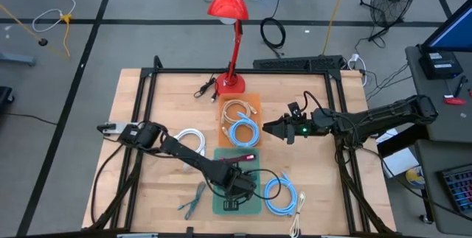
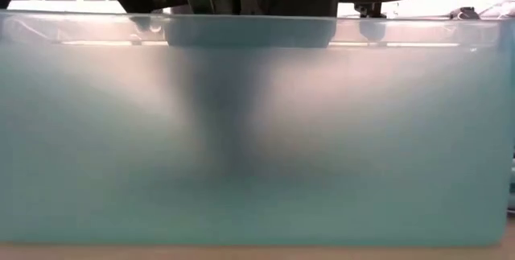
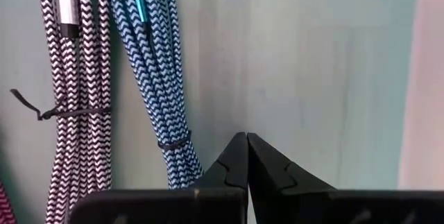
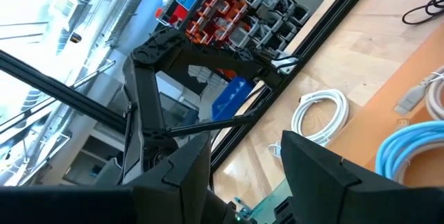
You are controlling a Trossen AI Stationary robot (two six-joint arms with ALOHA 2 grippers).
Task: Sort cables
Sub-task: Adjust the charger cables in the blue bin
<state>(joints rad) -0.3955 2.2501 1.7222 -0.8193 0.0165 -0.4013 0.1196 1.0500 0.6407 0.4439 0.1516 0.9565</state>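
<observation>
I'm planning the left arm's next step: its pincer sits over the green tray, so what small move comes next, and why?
Probably stay low over the green tray and shift toward its back, by the orange tray. The left pincer is shut and empty, and the braided cable bundles lie beside it on the tray floor, apparently already placed. The right pincer waits by the orange tray.

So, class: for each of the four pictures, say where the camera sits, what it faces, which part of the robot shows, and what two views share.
High view: above the table, looking straight down; both arms, the left gripper over the green tray, the right gripper beside the orange tray.
Low view: at table height, blocked by the green tray's wall; arm parts above.
Left wrist view: down into the tray at braided cables; its fingers closed.
Right wrist view: across the table; its fingers apart.
Shared: the white coil, high and right wrist.
</observation>
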